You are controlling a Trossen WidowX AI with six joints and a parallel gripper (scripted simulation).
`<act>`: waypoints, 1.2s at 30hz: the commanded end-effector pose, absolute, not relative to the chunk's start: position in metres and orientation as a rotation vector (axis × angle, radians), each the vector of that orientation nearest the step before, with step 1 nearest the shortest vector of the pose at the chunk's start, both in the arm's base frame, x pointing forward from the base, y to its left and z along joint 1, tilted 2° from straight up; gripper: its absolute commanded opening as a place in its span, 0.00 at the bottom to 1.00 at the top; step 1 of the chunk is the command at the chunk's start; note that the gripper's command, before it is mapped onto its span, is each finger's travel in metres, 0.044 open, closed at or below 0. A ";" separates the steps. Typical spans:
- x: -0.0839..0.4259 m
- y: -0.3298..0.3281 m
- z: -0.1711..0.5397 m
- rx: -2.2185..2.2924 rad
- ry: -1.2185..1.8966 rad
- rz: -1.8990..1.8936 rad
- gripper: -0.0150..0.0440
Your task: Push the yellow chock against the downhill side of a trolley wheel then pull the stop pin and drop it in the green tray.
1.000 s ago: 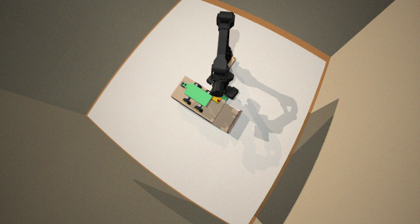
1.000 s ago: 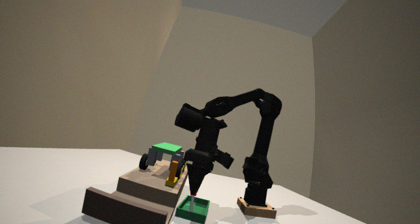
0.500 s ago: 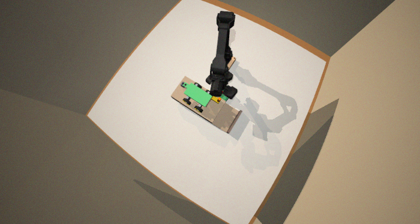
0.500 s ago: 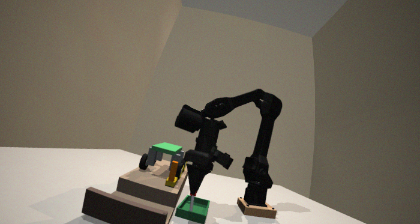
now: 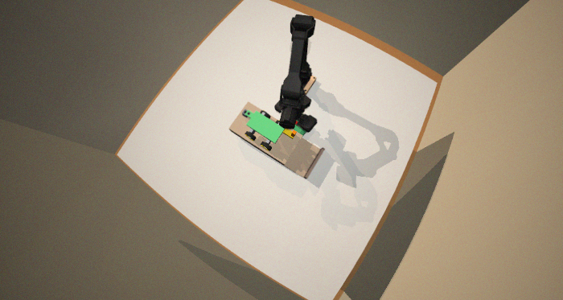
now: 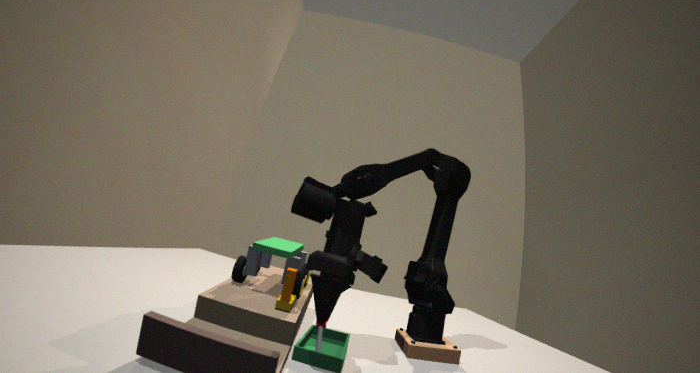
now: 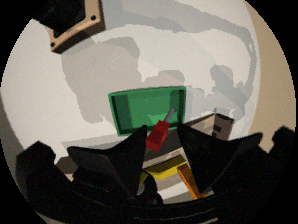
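The green trolley (image 5: 265, 126) (image 6: 278, 246) stands on the ramp (image 5: 307, 156) (image 6: 240, 307). The yellow chock (image 5: 288, 133) (image 6: 285, 304) (image 7: 167, 168) sits upright at the downhill side of the wheel nearest the arm, its orange handle (image 6: 289, 284) (image 7: 189, 181) up; whether it touches is partly hidden. My gripper (image 6: 321, 323) (image 7: 161, 127) points down over the green tray (image 5: 301, 130) (image 6: 320, 361) (image 7: 113, 111), its fingers part open. The red-headed stop pin (image 6: 319, 340) (image 7: 157, 136) leans with its shaft down in the tray and its head loosely between the fingertips.
The ramp lies right beside the tray, with a dark end board (image 5: 315, 162) (image 6: 205, 341) at its low end. Dark bracket blocks (image 5: 246, 113) stand at the uphill end. The arm's wooden base (image 5: 310, 84) (image 6: 430, 352) (image 7: 95, 30) is on the tray's other side.
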State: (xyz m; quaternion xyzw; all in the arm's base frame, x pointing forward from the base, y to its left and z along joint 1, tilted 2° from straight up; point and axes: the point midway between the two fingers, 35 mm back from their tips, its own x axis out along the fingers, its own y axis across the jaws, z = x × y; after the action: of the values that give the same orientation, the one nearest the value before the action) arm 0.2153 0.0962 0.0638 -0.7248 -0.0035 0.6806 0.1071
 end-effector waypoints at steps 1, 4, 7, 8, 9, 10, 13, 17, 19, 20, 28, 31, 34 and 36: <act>0.213 0.094 0.061 -2.128 -0.015 2.012 0.58; 0.214 0.093 0.061 -2.128 -0.015 2.012 0.58; 0.214 0.092 0.060 -2.128 -0.015 2.012 0.58; 0.214 0.092 0.060 -2.128 -0.015 2.012 0.58; 0.214 0.091 0.060 -2.128 -0.015 2.012 0.58; 0.214 0.091 0.060 -2.128 -0.014 2.012 0.58; 0.214 0.090 0.059 -2.128 -0.014 2.012 0.58; 0.214 0.089 0.058 -2.128 -0.014 2.012 0.58; 0.214 0.088 0.058 -2.129 -0.014 2.012 0.58; 0.214 0.088 0.058 -2.129 -0.014 2.012 0.58; 0.214 0.086 0.056 -2.129 -0.014 2.012 0.58; 0.214 0.085 0.056 -2.129 -0.014 2.012 0.58; 0.214 0.084 0.055 -2.129 -0.014 2.012 0.58; 0.214 0.084 0.055 -2.129 -0.014 2.012 0.58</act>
State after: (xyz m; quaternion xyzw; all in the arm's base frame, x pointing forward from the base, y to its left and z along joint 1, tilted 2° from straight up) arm 0.2164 0.0851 0.0574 -0.7251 -0.0031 0.6802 0.1069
